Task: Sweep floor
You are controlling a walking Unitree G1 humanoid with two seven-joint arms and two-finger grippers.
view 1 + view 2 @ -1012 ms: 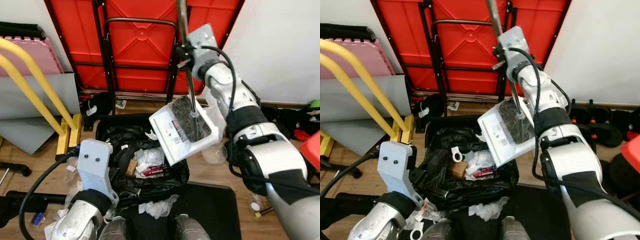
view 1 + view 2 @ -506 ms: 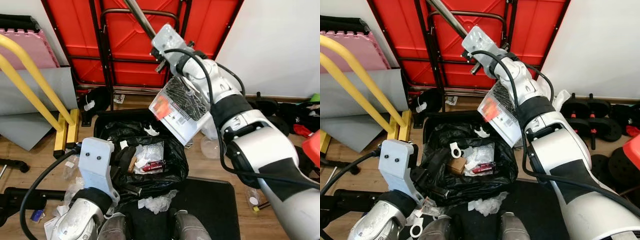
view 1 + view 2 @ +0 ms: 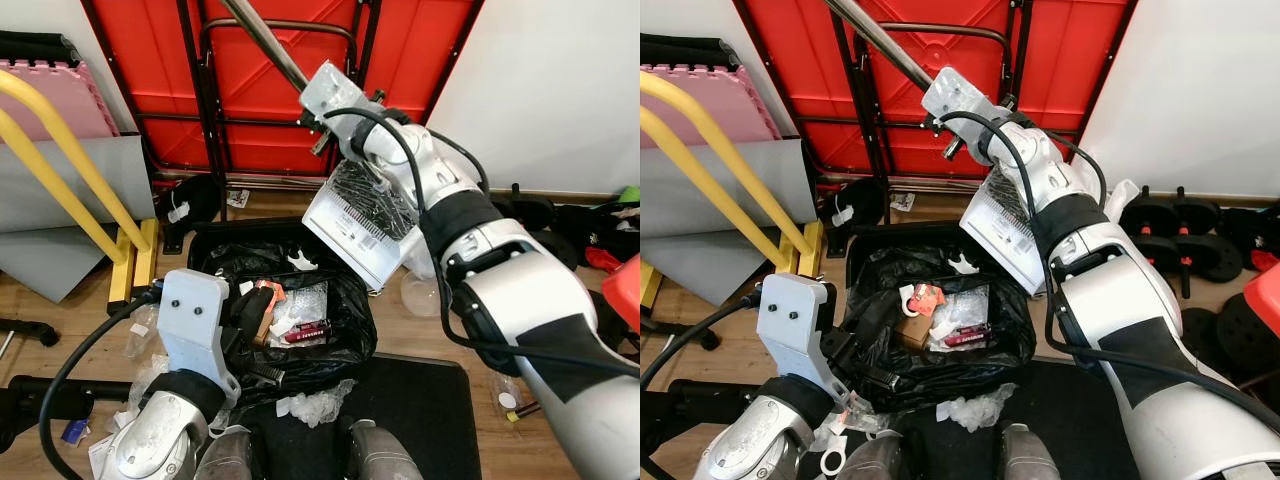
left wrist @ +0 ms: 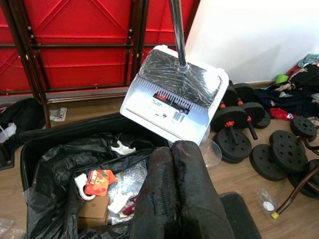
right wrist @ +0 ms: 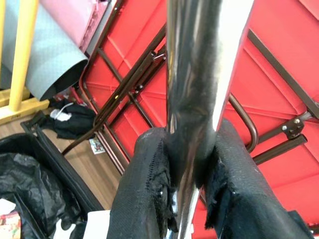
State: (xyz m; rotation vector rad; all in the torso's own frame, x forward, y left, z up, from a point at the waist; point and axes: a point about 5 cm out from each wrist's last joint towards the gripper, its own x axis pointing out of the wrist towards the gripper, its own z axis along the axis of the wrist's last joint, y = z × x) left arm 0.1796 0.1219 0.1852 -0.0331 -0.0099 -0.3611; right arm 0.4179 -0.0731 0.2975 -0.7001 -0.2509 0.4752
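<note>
The right gripper point(image 5: 187, 199) clamps the dustpan's metal handle point(image 5: 197, 74), with the tilted white dustpan point(image 3: 360, 225) just below it, above the black trash bag point(image 3: 330, 350). The left gripper point(image 4: 172, 194), fingers pressed together, hovers near the bag's rim.

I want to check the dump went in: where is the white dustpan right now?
The white dustpan hangs tilted above the far right edge of the black-lined bin, its metal handle clamped in the right gripper, before the red folded table.
</note>
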